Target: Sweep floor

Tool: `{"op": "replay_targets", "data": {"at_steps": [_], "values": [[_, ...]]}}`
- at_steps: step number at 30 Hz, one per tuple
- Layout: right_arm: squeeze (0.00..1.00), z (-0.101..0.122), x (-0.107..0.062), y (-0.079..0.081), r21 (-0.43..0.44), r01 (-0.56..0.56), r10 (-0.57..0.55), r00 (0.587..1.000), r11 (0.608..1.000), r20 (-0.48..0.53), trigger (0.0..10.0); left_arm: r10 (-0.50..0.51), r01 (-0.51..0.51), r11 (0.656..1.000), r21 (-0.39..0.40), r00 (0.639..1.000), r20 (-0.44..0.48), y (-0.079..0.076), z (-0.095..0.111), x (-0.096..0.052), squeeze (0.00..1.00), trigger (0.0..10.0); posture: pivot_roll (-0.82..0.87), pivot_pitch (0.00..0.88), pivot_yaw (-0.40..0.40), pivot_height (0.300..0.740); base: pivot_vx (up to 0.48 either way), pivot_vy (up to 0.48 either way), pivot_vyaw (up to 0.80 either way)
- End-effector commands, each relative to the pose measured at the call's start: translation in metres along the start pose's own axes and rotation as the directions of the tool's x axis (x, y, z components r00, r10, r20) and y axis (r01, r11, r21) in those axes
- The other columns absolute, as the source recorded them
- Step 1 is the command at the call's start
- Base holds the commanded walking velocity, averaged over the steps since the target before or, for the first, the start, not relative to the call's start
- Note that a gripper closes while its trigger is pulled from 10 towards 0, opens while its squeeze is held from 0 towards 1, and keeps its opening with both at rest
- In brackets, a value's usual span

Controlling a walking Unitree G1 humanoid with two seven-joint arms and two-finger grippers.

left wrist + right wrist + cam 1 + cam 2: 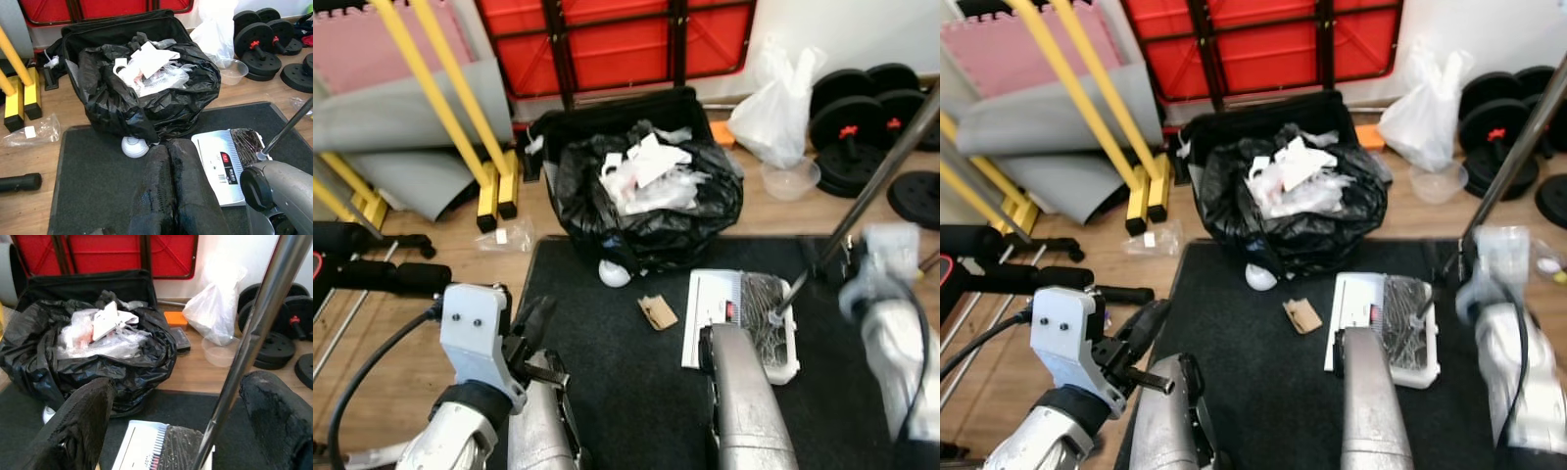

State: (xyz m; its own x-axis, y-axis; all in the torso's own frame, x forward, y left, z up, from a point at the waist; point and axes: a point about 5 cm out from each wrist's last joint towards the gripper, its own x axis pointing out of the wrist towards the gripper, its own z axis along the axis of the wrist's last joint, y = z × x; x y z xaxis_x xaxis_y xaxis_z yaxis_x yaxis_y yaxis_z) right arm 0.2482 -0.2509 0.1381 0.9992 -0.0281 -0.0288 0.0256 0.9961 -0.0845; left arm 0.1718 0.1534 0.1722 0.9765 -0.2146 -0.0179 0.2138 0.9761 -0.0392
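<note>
Left gripper [168,196] fingers together above mat [607,392]; right gripper [181,426] apart astride sweeper pole [244,347]; trash bag [646,196] ahead.

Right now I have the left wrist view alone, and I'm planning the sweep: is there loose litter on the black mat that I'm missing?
Observer: Yes. A small scrap of brown cardboard lies on the black mat, left of the white dustpan.
Operator: Is the right tool gripping the broom pole?
Observer: No. The right tool is open. The metal pole runs between its fingers, which stand wide apart.
Operator: Anything behind the rubbish bag?
Observer: A flat orange item lies on the wooden floor, beside the white plastic bag.
</note>
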Motion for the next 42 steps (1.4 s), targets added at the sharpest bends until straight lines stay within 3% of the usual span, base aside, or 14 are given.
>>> {"op": "replay_targets", "data": {"at_steps": [1, 4, 6, 8, 9, 10, 11, 13, 15, 20, 24, 31, 42], "values": [[0.00, 0.006, -0.002, 0.007, 0.016, -0.032, 0.031, 0.999, 0.999, 0.017, 10.0, -0.048, 0.049, 0.999, 0.003, 0.999, -0.021, -0.002, -0.005, -0.001, 0.00, 10.0, -0.06, 0.139, 0.030, 0.455, 0.000, 0.000, 0.00], [0.00, 0.008, -0.007, 0.013, 0.019, -0.074, 0.073, 0.997, 0.997, 0.018, 10.0, -0.044, 0.044, 0.999, 0.000, 0.999, -0.015, -0.002, -0.005, 0.001, 0.00, 10.0, -0.07, 0.132, 0.028, 0.455, 0.000, 0.000, 0.00], [0.00, 0.011, -0.013, 0.029, 0.067, -0.192, 0.191, 0.981, 0.979, 0.028, 10.0, -0.025, 0.025, 1.000, -0.009, 1.000, -0.008, -0.005, -0.008, 0.001, 0.00, 10.0, -0.08, 0.112, 0.011, 0.465, 0.000, 0.000, 0.00], [0.00, 0.011, -0.013, 0.029, 0.067, -0.192, 0.191, 0.981, 0.979, 0.028, 10.0, -0.025, 0.025, 1.000, -0.009, 1.000, -0.008, -0.005, -0.008, 0.001, 0.00, 10.0, -0.08, 0.112, 0.011, 0.465, 0.000, 0.000, 0.00], [0.00, 0.010, -0.019, 0.047, 0.090, -0.287, 0.286, 0.958, 0.954, 0.027, 10.0, -0.008, 0.008, 1.000, -0.005, 1.000, -0.009, -0.008, -0.010, -0.002, 0.00, 10.0, -0.08, 0.103, -0.002, 0.470, 0.000, 0.000, 0.00], [0.00, 0.010, -0.019, 0.047, 0.090, -0.287, 0.286, 0.958, 0.954, 0.027, 10.0, -0.008, 0.008, 1.000, -0.005, 1.000, -0.009, -0.008, -0.010, -0.002, 0.00, 10.0, -0.08, 0.103, -0.002, 0.470, 0.000, 0.000, 0.00], [0.00, 0.006, -0.028, 0.069, 0.084, -0.397, 0.396, 0.918, 0.914, 0.020, 10.0, 0.015, -0.015, 1.000, -0.001, 1.000, -0.015, -0.015, -0.016, -0.006, 0.00, 10.0, -0.07, 0.087, -0.019, 0.475, 0.000, 0.000, 0.00], [0.00, 0.006, -0.028, 0.069, 0.084, -0.397, 0.396, 0.918, 0.914, 0.020, 10.0, 0.015, -0.015, 1.000, -0.001, 1.000, -0.015, -0.015, -0.016, -0.006, 0.00, 10.0, -0.07, 0.087, -0.019, 0.475, 0.000, 0.000, 0.00], [0.00, 0.002, -0.038, 0.090, 0.073, -0.493, 0.494, 0.869, 0.867, 0.005, 10.0, 0.067, -0.067, 0.998, -0.007, 0.998, -0.018, -0.022, -0.024, -0.010, 0.00, 10.0, -0.06, 0.057, -0.046, 0.485, 0.000, 0.000, 0.00], [0.00, 0.001, -0.038, 0.091, 0.068, -0.500, 0.501, 0.865, 0.863, -0.003, 10.0, 0.113, -0.113, 0.994, -0.007, 0.993, -0.026, -0.023, -0.032, -0.012, 0.00, 10.0, -0.06, 0.039, -0.052, 0.495, 0.000, 0.000, 0.00], [0.00, 0.000, -0.044, 0.084, 0.073, -0.485, 0.487, 0.873, 0.872, -0.019, 10.0, 0.147, -0.146, 0.989, 0.037, 0.989, -0.027, -0.022, -0.038, -0.009, 0.00, 10.0, -0.07, 0.000, -0.048, 0.510, 0.000, 0.000, 0.00], [0.00, -0.004, -0.046, 0.080, 0.057, -0.491, 0.493, 0.869, 0.869, -0.041, 10.0, 0.158, -0.156, 0.987, 0.048, 0.987, -0.026, -0.022, -0.042, -0.005, 0.00, 10.0, -0.08, 0.000, -0.054, 0.525, 0.000, 0.000, 0.00], [0.00, -0.007, -0.038, 0.086, 0.057, -0.507, 0.510, 0.860, 0.860, -0.035, 10.0, 0.140, -0.139, 0.990, 0.022, 0.990, -0.017, -0.022, -0.049, 0.005, 0.00, 10.0, -0.09, 0.000, -0.039, 0.550, 0.000, 0.000, 0.00]]}}
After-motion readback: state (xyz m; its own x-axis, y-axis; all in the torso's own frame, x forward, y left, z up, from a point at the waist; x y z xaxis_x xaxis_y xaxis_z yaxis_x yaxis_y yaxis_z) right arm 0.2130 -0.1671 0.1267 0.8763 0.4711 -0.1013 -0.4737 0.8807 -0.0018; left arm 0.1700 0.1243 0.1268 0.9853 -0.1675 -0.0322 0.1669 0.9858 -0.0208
